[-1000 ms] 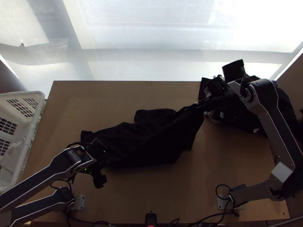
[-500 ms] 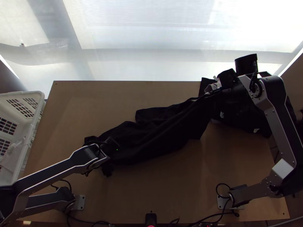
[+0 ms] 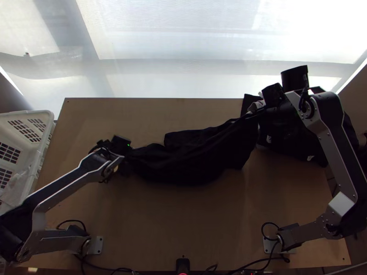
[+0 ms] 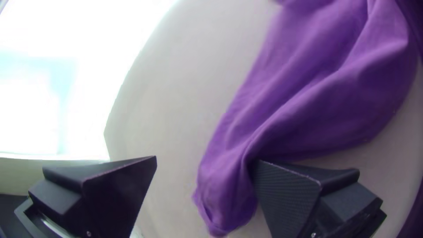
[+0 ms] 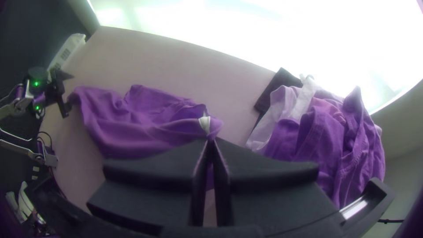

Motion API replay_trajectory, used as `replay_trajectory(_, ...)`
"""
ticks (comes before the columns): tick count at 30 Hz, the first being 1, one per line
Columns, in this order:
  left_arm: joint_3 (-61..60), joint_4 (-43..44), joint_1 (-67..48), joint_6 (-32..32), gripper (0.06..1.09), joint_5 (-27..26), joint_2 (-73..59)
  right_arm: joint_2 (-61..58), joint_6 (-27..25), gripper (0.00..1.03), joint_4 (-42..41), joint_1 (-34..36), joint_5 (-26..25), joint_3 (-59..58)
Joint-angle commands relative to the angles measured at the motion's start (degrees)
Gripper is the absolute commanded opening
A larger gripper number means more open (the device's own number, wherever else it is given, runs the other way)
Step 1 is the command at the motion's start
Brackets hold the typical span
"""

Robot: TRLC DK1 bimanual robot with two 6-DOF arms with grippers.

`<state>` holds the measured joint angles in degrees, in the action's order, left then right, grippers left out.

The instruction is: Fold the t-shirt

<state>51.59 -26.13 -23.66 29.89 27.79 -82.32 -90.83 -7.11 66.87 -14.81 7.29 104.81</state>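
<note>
The t-shirt (image 3: 192, 153), black in the top view and purple in the wrist views, lies bunched lengthwise across the table's middle. At its left end is my left gripper (image 3: 123, 158). In the left wrist view that gripper (image 4: 205, 176) is open, a rumpled end of the t-shirt (image 4: 282, 110) lying between its fingers, against one of them. My right gripper (image 3: 264, 110) is at the shirt's right end, beside the clothes pile. Seen from its wrist, the right gripper (image 5: 211, 141) is shut on a pinched edge of the t-shirt (image 5: 132, 128), near a white tag.
A pile of clothes (image 3: 293, 137), with dark and white pieces, covers the table's back right. A white basket (image 3: 39, 133) stands past the left edge of the wooden table (image 3: 183, 229). A bright sheer curtain (image 3: 183, 46) hangs behind.
My left gripper has moved up the picture, and the shirt's left end has shifted and narrowed. My right gripper has moved right from where it was a second ago, drawing the shirt's right end along.
</note>
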Motion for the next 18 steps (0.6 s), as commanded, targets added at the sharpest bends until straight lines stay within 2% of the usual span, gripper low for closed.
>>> replay_trajectory(1,13.89,3.63,13.9,5.62,1.04,3.59,-4.16,1.0,-0.09,0.03,-0.07,-1.01,0.01,-0.75)
replay_trajectory(5,19.33,3.72,15.49,6.85,1.04,2.18,0.41,1.71,0.0,0.03,-0.07,-1.19,0.01,-2.16)
replay_trajectory(6,19.42,3.54,15.4,7.02,1.04,0.6,2.08,1.79,0.0,0.03,-0.07,-1.19,0.01,-2.69)
replay_trajectory(8,16.61,3.54,14.96,8.61,1.04,-6.87,7.27,2.06,-0.09,0.03,-0.07,-1.36,0.01,-4.0)
replay_trajectory(10,12.83,4.77,12.23,9.57,1.04,-7.49,11.22,2.23,-0.18,0.03,-0.07,-1.63,0.01,-4.97)
replay_trajectory(13,7.64,-0.06,4.76,9.4,1.04,-7.84,15.0,2.32,-0.18,0.03,-0.07,-1.89,0.01,-5.67)
replay_trajectory(15,3.25,-3.31,0.19,9.13,1.04,-7.84,15.26,2.14,-0.18,0.03,-0.07,-1.98,0.09,-5.67)
replay_trajectory(18,-2.73,-2.35,-2.71,8.69,1.04,-7.93,14.12,1.97,0.0,0.03,-0.07,-1.98,0.01,-5.41)
